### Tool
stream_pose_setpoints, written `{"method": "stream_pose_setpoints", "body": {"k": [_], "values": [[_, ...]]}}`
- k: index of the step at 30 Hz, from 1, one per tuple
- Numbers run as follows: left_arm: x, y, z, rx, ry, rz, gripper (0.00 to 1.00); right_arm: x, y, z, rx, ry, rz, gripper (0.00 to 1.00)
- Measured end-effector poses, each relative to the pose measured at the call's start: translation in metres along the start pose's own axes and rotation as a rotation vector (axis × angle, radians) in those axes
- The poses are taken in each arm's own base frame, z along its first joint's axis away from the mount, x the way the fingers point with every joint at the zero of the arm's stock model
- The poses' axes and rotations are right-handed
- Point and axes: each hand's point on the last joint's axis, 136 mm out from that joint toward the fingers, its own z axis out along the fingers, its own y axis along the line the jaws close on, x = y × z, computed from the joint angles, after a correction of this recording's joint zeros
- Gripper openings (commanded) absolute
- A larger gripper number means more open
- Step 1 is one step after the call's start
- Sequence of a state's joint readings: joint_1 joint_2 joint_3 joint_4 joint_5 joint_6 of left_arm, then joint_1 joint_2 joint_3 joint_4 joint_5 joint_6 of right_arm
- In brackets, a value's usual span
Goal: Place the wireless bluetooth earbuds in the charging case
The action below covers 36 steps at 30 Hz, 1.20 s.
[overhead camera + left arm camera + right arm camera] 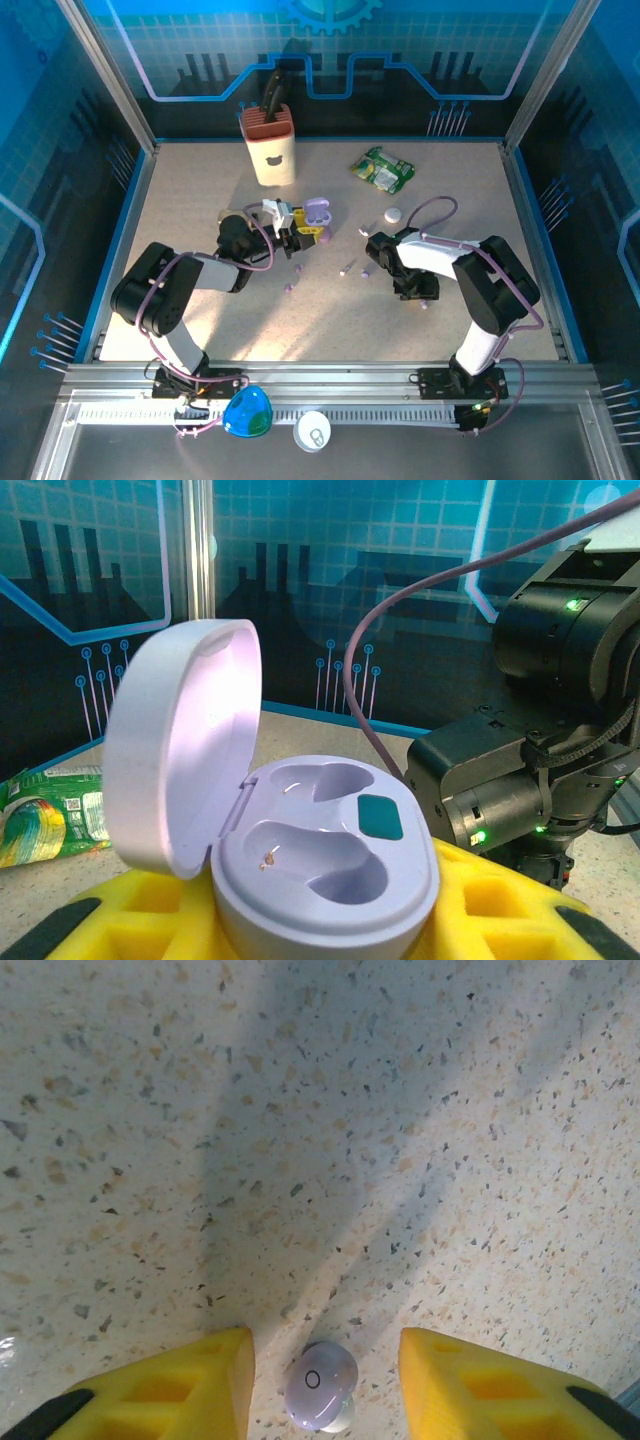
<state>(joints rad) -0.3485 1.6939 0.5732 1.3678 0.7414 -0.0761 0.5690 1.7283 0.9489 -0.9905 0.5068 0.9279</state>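
1 earbud [320, 1398] lies squarely between the 2 fingers [200, 1385] of the right claw [322, 1350] — jaws apart, clear of it — while the left claw [320, 915], near mid-table, holds the open charging case [330, 850].

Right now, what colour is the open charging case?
The charging case is pale lilac; left wrist view.

We see lilac charging case [330, 860], lid standing open, both wells empty. Lilac earbud [320, 1398] lies on speckled table [400, 1110], round face up. We spot more earbuds [348, 268] scattered mid-table.
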Motion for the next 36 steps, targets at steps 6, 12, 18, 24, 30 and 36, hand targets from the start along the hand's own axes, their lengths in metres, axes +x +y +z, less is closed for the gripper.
{"method": "stream_pose_setpoints", "body": {"k": [6,12,18,24,30,36], "values": [[0.0,0.0,0.0,0.0,0.0,-0.001,0.34,0.004,-0.002,0.001,0.004,0.019,0.008,0.37],[0.0,0.0,0.0,0.0,0.0,0.0,0.34,0.006,-0.002,0.0,0.006,0.027,0.01,0.34],[0.0,0.0,0.0,0.0,0.0,0.0,0.34,0.008,-0.004,0.0,0.014,0.037,0.008,0.3],[0.0,0.0,0.0,0.001,0.0,-0.001,0.34,0.013,-0.003,0.003,0.018,0.063,0.001,0.3],[0.0,-0.001,0.0,0.008,0.001,0.0,0.34,0.015,-0.003,0.004,0.024,0.077,-0.005,0.24],[0.0,-0.001,0.0,0.008,0.001,0.0,0.34,0.015,-0.004,0.004,0.029,0.082,-0.008,0.2]]}}
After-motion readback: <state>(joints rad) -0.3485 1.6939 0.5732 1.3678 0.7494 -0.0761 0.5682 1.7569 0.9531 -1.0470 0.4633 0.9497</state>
